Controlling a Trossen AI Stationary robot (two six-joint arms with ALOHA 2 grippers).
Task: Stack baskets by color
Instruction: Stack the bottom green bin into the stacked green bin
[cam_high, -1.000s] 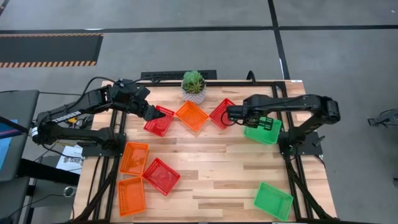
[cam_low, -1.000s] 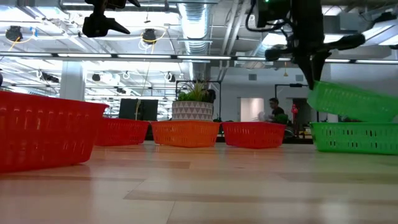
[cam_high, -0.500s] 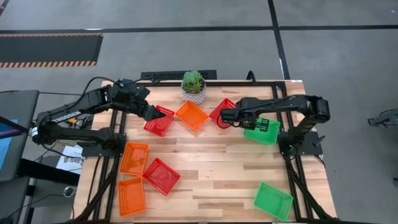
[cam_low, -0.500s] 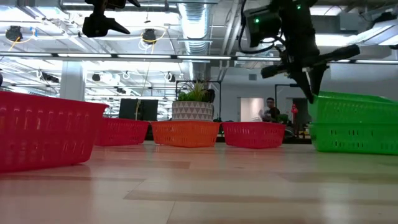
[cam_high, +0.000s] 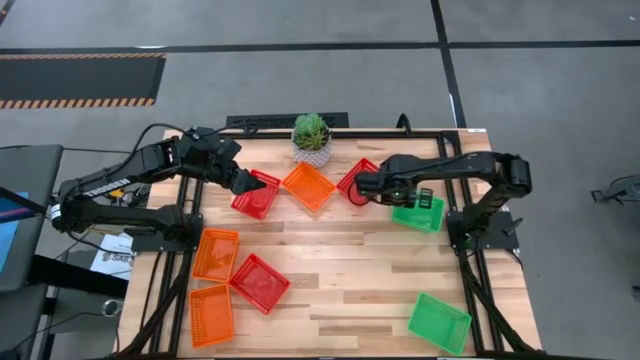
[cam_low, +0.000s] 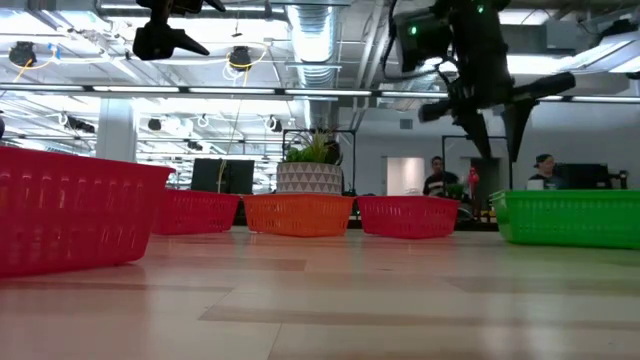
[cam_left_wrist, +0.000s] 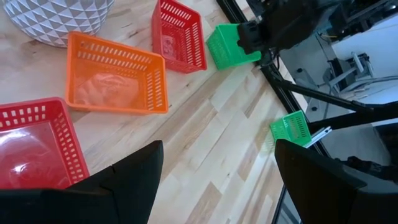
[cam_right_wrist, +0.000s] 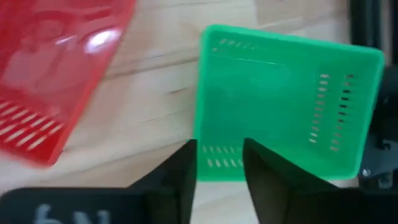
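My right gripper (cam_low: 497, 150) hangs open at the far right, just above a green basket (cam_high: 420, 213) that sits level inside another green one. Its fingers stand on either side of one end wall (cam_right_wrist: 221, 163), clear of the rim. A third green basket (cam_high: 438, 322) lies at the near right. Red baskets (cam_high: 358, 182) (cam_high: 255, 192) and an orange one (cam_high: 308, 186) line the far side. Two orange baskets (cam_high: 216, 254) (cam_high: 211, 314) and a red one (cam_high: 260, 282) lie near left. My left gripper (cam_high: 243, 182) waits open above the far-left red basket (cam_left_wrist: 34, 146).
A potted green plant (cam_high: 312, 138) stands at the far edge between the arms. Bare wood (cam_high: 350, 270) stretches across the middle of the table. People show in the room beyond the table in the low view.
My right gripper has opened and let go of the green basket. The basket hung tilted over the other green one a second ago and now sits level in it. The gripper has stayed in about the same place.
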